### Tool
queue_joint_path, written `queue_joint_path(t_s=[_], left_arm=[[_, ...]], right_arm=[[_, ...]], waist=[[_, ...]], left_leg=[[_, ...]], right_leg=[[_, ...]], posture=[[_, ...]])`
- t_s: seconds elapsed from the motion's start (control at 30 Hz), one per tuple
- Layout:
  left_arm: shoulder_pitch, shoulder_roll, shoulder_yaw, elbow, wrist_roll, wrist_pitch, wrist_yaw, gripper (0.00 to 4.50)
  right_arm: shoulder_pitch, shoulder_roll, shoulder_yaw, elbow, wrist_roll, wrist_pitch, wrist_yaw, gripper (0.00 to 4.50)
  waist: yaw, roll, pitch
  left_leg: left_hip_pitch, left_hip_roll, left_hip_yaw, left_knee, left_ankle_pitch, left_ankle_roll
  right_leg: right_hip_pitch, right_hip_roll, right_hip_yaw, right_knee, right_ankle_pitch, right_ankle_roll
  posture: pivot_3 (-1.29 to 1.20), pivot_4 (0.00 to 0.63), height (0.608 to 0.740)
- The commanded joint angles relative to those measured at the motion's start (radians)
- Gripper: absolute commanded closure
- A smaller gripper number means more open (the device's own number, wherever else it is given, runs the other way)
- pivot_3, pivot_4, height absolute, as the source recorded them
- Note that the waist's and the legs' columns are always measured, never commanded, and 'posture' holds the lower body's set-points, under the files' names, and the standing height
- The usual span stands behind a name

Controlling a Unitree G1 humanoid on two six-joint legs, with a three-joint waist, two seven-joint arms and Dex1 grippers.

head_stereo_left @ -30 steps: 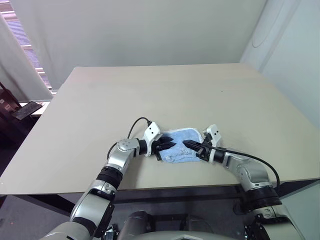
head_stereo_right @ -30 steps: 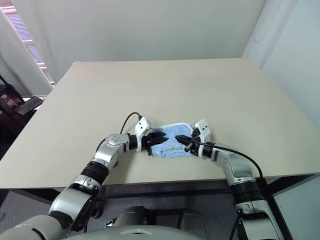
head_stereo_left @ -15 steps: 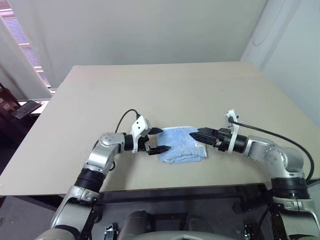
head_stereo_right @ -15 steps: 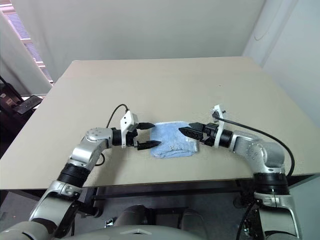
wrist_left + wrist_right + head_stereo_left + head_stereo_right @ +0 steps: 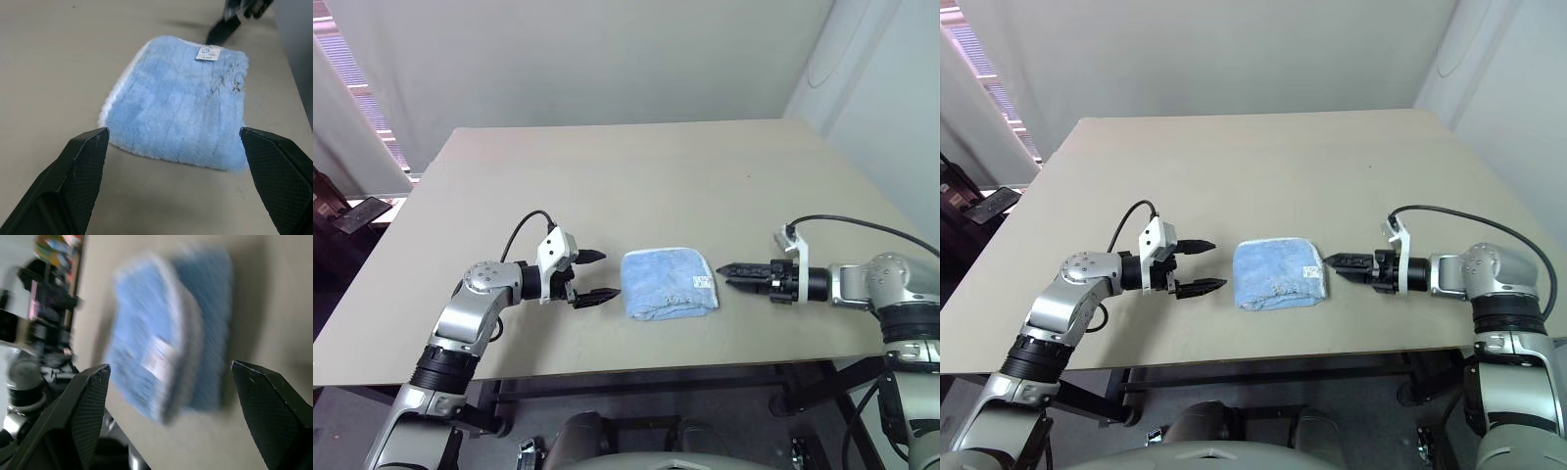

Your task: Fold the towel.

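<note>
The folded towel (image 5: 669, 283) lay on the tabletop (image 5: 636, 176). The left pincer (image 5: 591, 276) and right pincer (image 5: 729, 270) flanked it, both spread wide and empty, pointing inward.

Folded towel (image 5: 1278, 273) flat on the table (image 5: 1263, 166), between left end effector (image 5: 1203, 266) and right end effector (image 5: 1339, 261), both spread, apart from it.

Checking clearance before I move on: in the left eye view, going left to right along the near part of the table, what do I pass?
Left gripper, open → towel, folded, lying free on the table → right gripper, open.
</note>
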Motion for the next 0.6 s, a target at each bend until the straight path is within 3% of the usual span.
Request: queue_joint_path(t_s=[0.03,0.2,0.6], left_arm=[[0.007,0.017,0.045,-0.082,-0.048,0.019,0.006,0.0],[0.024,0.063,0.045,-0.145,-0.068,0.075,0.004,0.0],[0.057,0.083,0.043,-0.186,-0.074,0.108,0.04,0.0]], right_arm=[[-0.055,0.003,0.064,0.043,-0.043,-0.03,0.075,0.39],[-0.114,0.062,0.15,0.138,-0.118,-0.091,0.145,0.39],[-0.246,0.218,0.213,0.338,-0.266,-0.202,0.272,0.39]], waist=[[-0.001,0.0,0.0],[-0.021,0.0,0.0],[-0.057,-0.002,-0.001]], left_leg=[[0.0,0.0,0.0,0.0,0.0,0.0],[0.001,0.0,0.0,0.0,0.0,0.0],[0.007,0.002,0.0,0.0,0.0,0.0]], right_leg=[[0.0,0.0,0.0,0.0,0.0,0.0],[0.0,0.001,0.0,0.001,0.0,0.0],[-0.001,0.002,0.0,0.004,0.005,-0.005]], posture=[[0.0,0.0,0.724],[0.0,0.0,0.724],[0.0,0.0,0.724]])
